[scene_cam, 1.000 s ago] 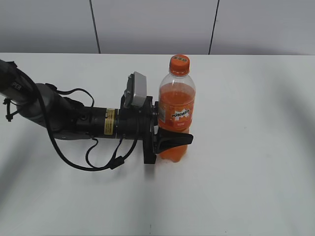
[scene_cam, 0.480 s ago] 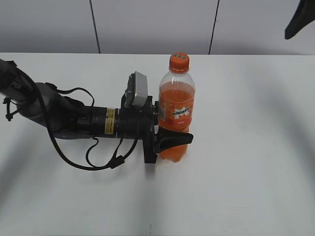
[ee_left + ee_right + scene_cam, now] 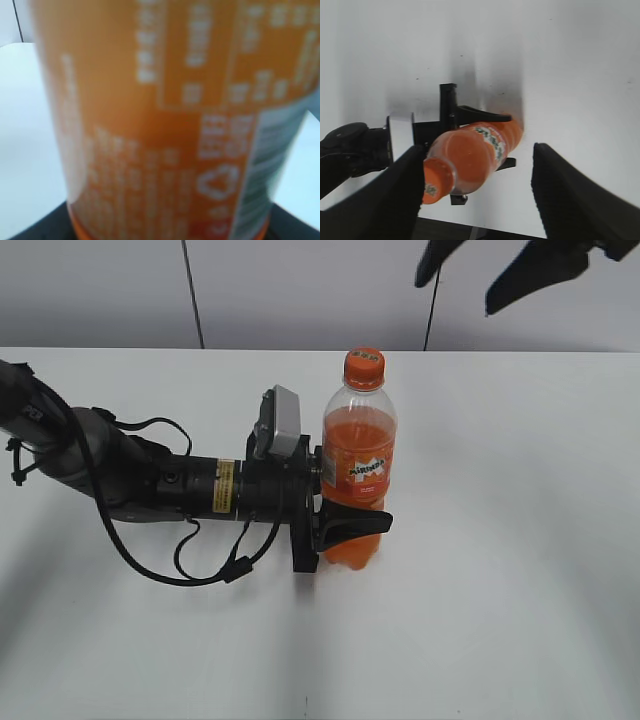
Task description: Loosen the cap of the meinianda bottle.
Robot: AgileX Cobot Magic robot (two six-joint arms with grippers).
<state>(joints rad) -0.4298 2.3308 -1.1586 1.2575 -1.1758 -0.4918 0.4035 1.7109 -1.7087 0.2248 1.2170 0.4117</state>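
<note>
The meinianda bottle (image 3: 357, 475) stands upright on the white table, filled with orange drink. Its orange cap (image 3: 364, 369) is on top. My left gripper (image 3: 345, 512) is shut on the bottle's lower body from the left; in the left wrist view the blurred orange label (image 3: 165, 125) fills the frame. My right gripper (image 3: 480, 272) is open and empty, high above and to the right of the cap. In the right wrist view the bottle (image 3: 475, 157) and cap (image 3: 436, 185) lie below, near the left finger of my open right gripper (image 3: 477, 195).
The left arm with its cables (image 3: 130, 480) lies across the left half of the white table (image 3: 500, 570). A grey wall with dark vertical seams (image 3: 190, 295) stands behind the table's far edge.
My right gripper has come in from the top right corner and moved left, toward the space above the cap. The bottle and the left gripper have not moved.
</note>
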